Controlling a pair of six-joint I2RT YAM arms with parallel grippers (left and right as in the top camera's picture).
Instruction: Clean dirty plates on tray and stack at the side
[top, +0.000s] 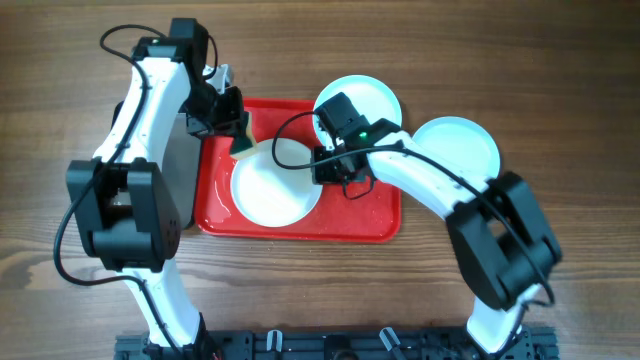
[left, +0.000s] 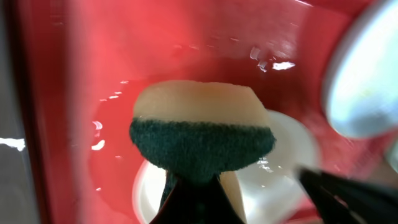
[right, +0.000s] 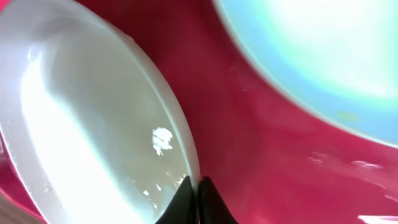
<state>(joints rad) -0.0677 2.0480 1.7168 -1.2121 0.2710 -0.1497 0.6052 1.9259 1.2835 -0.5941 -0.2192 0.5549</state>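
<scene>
Left tool (left: 196, 190): clenched on a yellow foam sponge with a dark green scouring face (left: 202, 144), yellow side out, ready to scrub.
Right tool (right: 198, 198): pinched tight onto the rim of a pale mint-white round plate (right: 93, 124), likely to stop it sliding under the scrubbing.
Gripped plate: lies between the two tools; the sponge is over its edge, contact not discernible.
Red rectangular plastic tray (top: 345, 228): beneath both tools, wet and glinting, presumably catching the wash water.
Second plate (top: 375, 97): just beyond the right tool, overlapping the tray's corner.
Third plate (top: 458, 150): farther out beside the right arm, off the tray on the wooden worktop (top: 580, 90), probably where the stack goes.
</scene>
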